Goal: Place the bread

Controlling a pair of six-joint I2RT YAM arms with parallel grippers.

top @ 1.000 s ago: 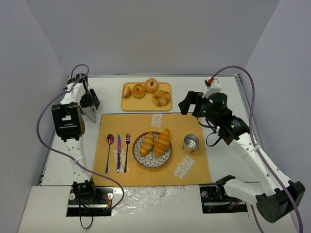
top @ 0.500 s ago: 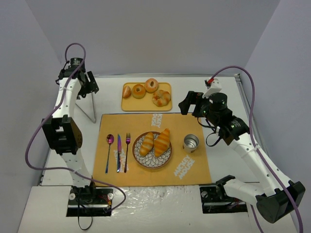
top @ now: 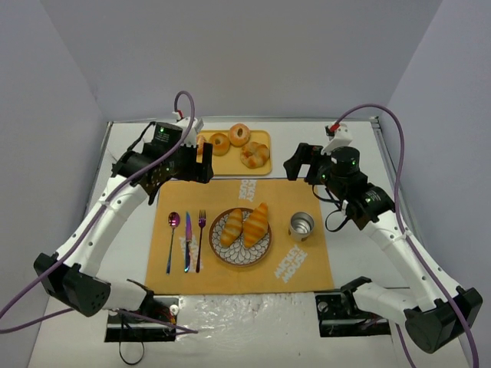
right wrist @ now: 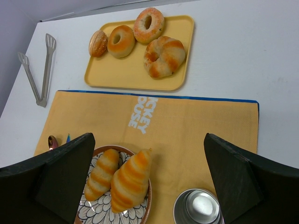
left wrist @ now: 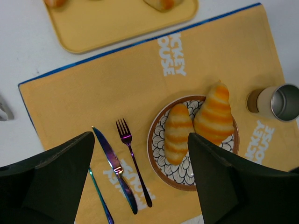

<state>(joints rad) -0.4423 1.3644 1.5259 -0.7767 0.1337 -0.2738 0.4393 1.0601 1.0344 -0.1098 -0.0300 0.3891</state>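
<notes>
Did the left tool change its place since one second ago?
Yes. In the top view the left tool swung rightward: it was well left of the yellow tray, and now it is over the tray's left end.

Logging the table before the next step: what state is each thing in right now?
larger roll: lying on the plate
smaller roll: lying on the plate, beside the larger one
metal cup: upright, looks empty
tongs: lying flat on the table, arms apart
tray: partly filled
left gripper: open, empty
right gripper: open, empty
</notes>
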